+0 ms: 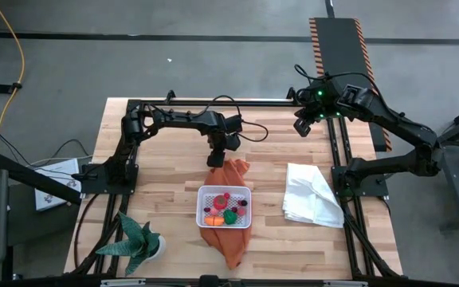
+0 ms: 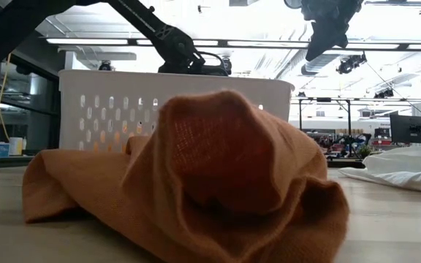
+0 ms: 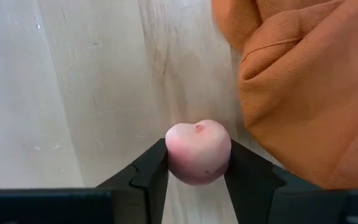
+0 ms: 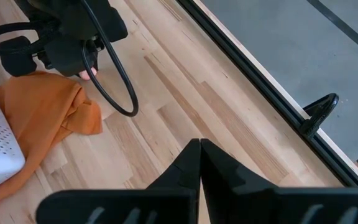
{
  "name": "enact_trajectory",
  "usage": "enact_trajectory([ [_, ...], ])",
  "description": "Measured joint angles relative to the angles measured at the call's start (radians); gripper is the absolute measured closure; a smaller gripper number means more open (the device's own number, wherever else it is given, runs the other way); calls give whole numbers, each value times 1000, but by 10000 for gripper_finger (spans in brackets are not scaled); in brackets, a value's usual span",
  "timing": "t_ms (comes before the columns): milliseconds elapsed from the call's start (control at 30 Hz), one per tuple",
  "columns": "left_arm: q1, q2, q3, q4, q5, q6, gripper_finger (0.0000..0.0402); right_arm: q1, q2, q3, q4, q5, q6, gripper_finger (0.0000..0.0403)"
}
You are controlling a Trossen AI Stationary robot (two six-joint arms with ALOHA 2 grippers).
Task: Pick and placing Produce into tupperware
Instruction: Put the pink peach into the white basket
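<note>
Produce is what this job turns on, and one piece of it, a small pink toy fruit (image 3: pixel 198 152), sits between the two dark fingers (image 3: pixel 146 175) of the left end effector (image 3: pixel 197 168), which press its sides at the far edge of the orange cloth (image 1: pixel 228 211). Both fingers touch the fruit, so I take the grasp as made or just about made, though whether it has left the desk (image 1: pixel 166 199) I cannot tell. The tupperware (image 1: pixel 225 206), a white perforated container, sits on that cloth nearer the front of the desk, with red, orange, green and dark pieces already in it. The right end effector (image 4: pixel 200 163) hangs over the far right corner of the desk with its fingers pressed together, holding nothing, clearly waiting. A white cloth (image 1: pixel 312 195) lies to the right and a green potted plant (image 1: pixel 138 241) stands at the front left, both clear of the work. To my eye the pick is the step in hand; next the left arm needs to lift straight up, carry the fruit over the bunched cloth to the container, and release it low so that it does not bounce out.
</note>
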Motion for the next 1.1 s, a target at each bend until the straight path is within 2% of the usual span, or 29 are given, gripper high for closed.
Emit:
enact_trajectory([
  [233,0,-4,42,-42,-26,2,277,0,0,0,0,0,0,403],
  [567,29,-5,250,-223,-37,-6,276,0,0,0,-3,0,0,403],
  [767,48,-6,352,-315,-6,-41,274,0,0,0,-3,0,-11,403],
  [1100,52,-17,383,-402,-2,-60,273,0,0,0,-3,0,-18,403],
])
